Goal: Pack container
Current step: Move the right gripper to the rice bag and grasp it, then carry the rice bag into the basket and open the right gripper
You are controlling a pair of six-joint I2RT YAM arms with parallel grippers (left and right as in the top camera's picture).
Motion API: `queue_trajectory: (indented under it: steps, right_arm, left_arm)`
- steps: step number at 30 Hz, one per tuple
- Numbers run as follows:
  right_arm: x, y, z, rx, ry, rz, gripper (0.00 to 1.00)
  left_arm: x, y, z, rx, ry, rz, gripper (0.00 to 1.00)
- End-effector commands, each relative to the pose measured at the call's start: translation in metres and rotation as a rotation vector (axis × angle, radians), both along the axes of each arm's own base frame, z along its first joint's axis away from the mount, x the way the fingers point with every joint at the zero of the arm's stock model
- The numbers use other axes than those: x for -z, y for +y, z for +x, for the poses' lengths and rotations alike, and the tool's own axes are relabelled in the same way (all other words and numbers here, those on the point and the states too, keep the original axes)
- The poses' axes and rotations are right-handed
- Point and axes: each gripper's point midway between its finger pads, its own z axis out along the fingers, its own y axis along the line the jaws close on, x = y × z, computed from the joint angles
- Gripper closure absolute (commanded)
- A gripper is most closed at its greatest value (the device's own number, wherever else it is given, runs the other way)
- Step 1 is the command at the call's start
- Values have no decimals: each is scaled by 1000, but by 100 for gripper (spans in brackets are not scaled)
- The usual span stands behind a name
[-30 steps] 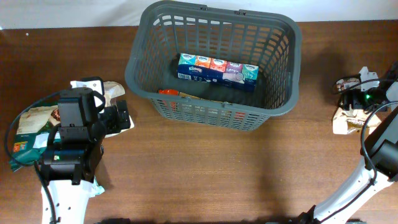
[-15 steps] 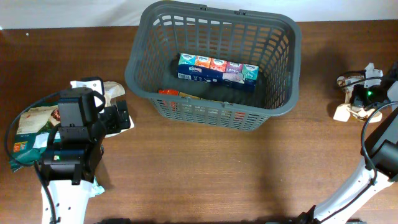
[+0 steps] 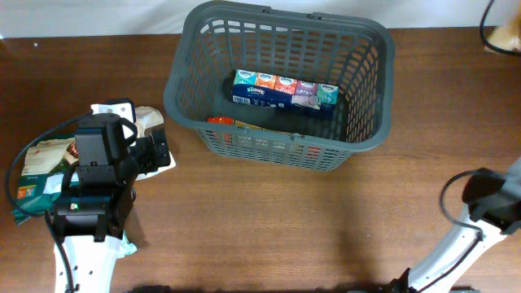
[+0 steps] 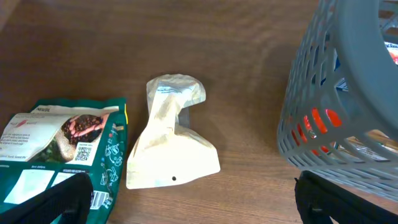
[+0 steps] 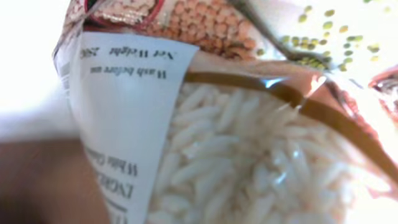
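Observation:
The container (image 3: 175, 94), a dark grey slotted basket, stands at the back middle of the table and shows at the right of the left wrist view (image 4: 311, 112). Inside it lie a row of tissue packs (image 3: 285, 92) and an orange pack (image 3: 220, 120). My left gripper (image 3: 155, 153) stands open just left of the basket, well above a cream pouch (image 4: 171, 149) and a green packet (image 4: 62, 149). A clear rice packet (image 5: 236, 143) fills the right wrist view and hides my right gripper's fingers. A beige patch (image 3: 509, 32) shows at the far right corner.
The green packet (image 3: 37, 175) and the cream pouch (image 3: 146, 122) lie by the left arm. The right arm's lower link (image 3: 488, 203) rises from the front right. Bare wood lies in front of the basket.
The right gripper shut on the rice packet at the table's right edge and lifted it up toward the far right corner. The left arm has not moved.

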Motion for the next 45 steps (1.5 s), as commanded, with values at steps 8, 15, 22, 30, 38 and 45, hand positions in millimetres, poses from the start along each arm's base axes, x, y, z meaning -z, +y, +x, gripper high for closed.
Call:
queue_trajectory:
  steps: [8,15,22,30,38,45]
  right_arm:
    - [-134,275,-51,-733,-331,178,97]
    - [-83,386,-80,-999,-148,170,96]
    - [2,430,-87,-1003,175,157,97]
    - [77,428,-85,-940,444,166,1]
    - [70,420,-92,-915,448,149,1]
    - [-3,368,-102,-668,254,33,1]
  left_arm:
    - [-7,3,3,-2,-19,21,1]
    - [-7,3,3,-1,-18,21,1]
    - [-7,1,3,5,-18,15,1]
    - [-7,2,3,4,-18,15,1]
    - [-7,2,3,4,-18,16,1]
    - [-8,5,3,-10,-19,30,1]
